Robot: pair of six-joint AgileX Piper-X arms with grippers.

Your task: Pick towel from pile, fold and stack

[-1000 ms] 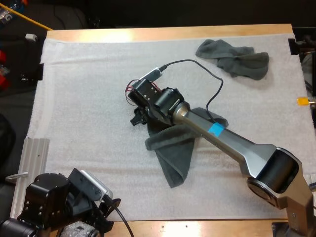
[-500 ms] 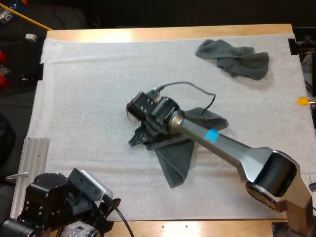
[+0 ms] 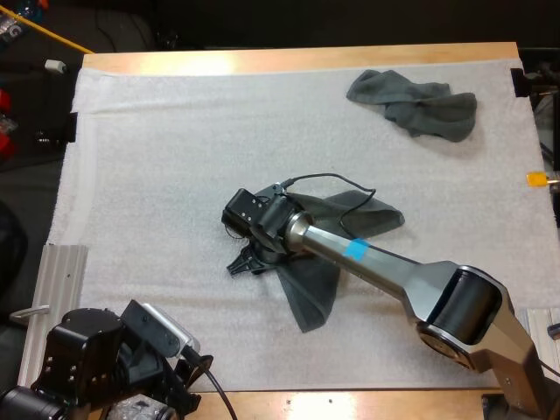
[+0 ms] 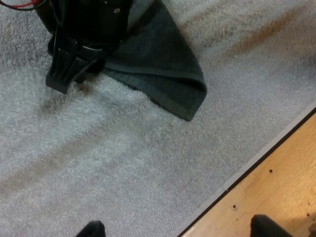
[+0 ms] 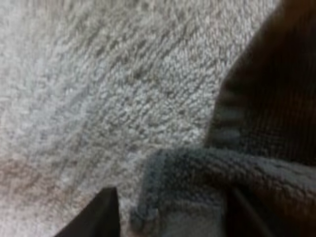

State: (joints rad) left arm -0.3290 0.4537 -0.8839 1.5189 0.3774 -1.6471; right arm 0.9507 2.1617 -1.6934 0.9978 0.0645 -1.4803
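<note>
The right gripper (image 3: 247, 261) sits low on the white fibrous mat (image 3: 149, 175), at the left edge of the dark grey-green towel (image 3: 315, 284) spread mid-mat. Its black fingers stand apart, straddling a raised fold of that edge. The left gripper (image 4: 177, 228) hangs over the mat's near edge, fingers wide apart. A crumpled grey-green towel (image 3: 420, 103) lies far right.

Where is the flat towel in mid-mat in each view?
High view: towel in the middle of the mat, right gripper at its edge.
Left wrist view: towel beside the right gripper, one corner pointing at the mat's edge.
Right wrist view: towel's hem next to the right gripper.
Shared landmark: the right gripper at the towel's edge.
</note>
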